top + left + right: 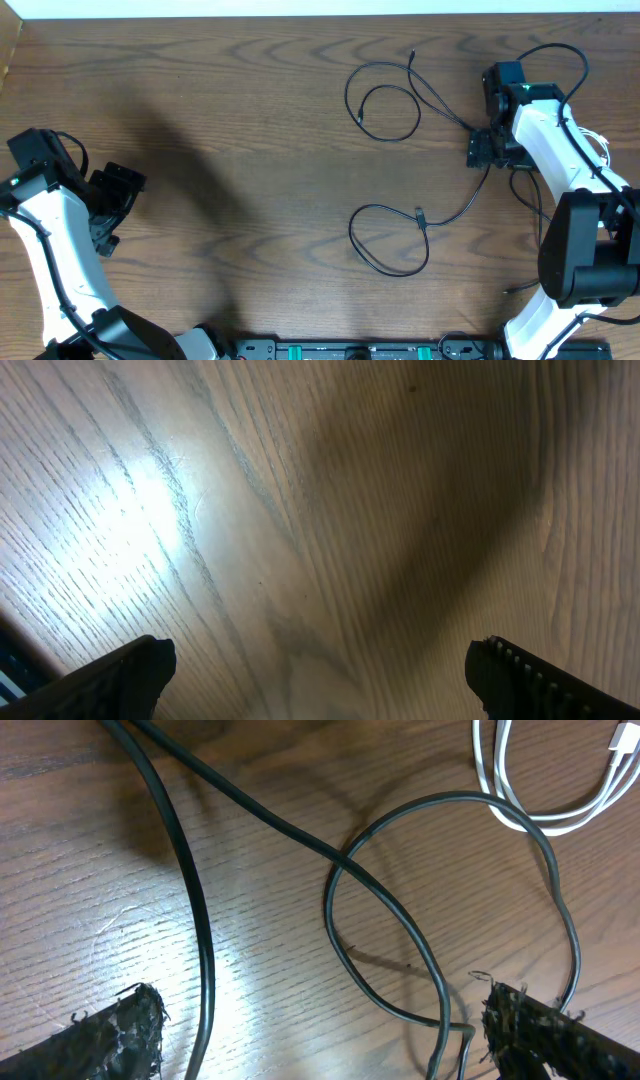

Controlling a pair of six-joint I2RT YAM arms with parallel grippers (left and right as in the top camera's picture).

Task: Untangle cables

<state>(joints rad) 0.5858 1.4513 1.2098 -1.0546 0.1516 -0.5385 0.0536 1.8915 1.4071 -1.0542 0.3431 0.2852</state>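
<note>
Gaping wide, both empty: left hand (320, 680) over tabletop (250, 150) near its left edge; right hand (320, 1032) above looped black cables (196, 925), white cable (545, 818) beside, near right edge.

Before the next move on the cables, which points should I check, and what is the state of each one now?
1. Right pincer open: ok, jaws wide apart, holding nothing.
2. Left pincer open: ok, jaws wide apart, only bare table beneath.
3. A cable under the right pincer: ok, black cables lie just ahead of its fingertips.
4. Black cables separated: not ok, they cross one another.
5. White cable free: not ok, a black loop crosses it.
6. Left pincer near the cables: not ok, it is at the table's far left, with no cable in its view.
</note>
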